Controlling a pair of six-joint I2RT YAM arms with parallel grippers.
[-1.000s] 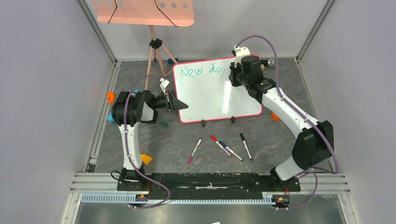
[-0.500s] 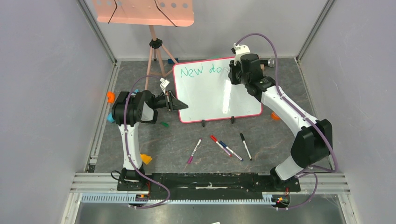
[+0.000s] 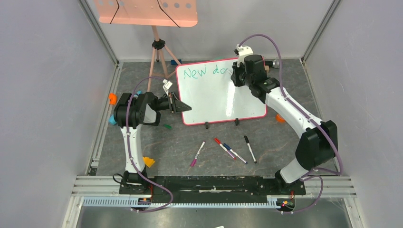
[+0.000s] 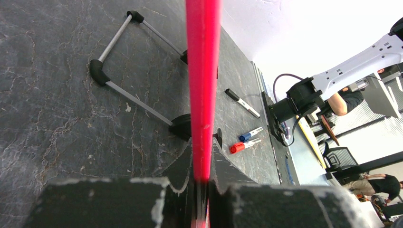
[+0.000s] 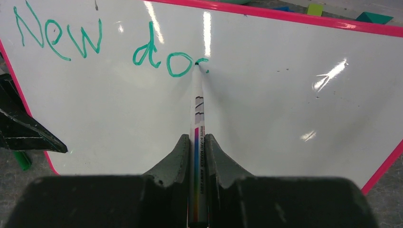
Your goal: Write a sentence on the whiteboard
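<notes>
We see the whiteboard [image 3: 214, 102] standing at the back of the tabletop [image 3: 180, 138]. Our left tool [image 3: 182, 107] is clamped on its left edge. Our right tool [image 5: 196, 152] grips a marker [image 5: 196, 102], the tip touching the green sentence [image 5: 152, 47] "New doc".

I see a dark grey tabletop [image 3: 190, 137]. The whiteboard [image 3: 209, 95] stands on its feet toward the far edge, with a tripod [image 3: 159, 52] far left of it. Toward the near edge, centre, four loose pens: pink marker [image 3: 197, 153], red marker [image 3: 220, 145], blue marker [image 3: 236, 154], black marker [image 3: 250, 149]. By the left edge: orange block [image 3: 112, 98], blue block [image 3: 112, 119], orange wedge [image 3: 149, 161]. A green cap [image 3: 167, 126] lies near the board's near-left corner.
</notes>
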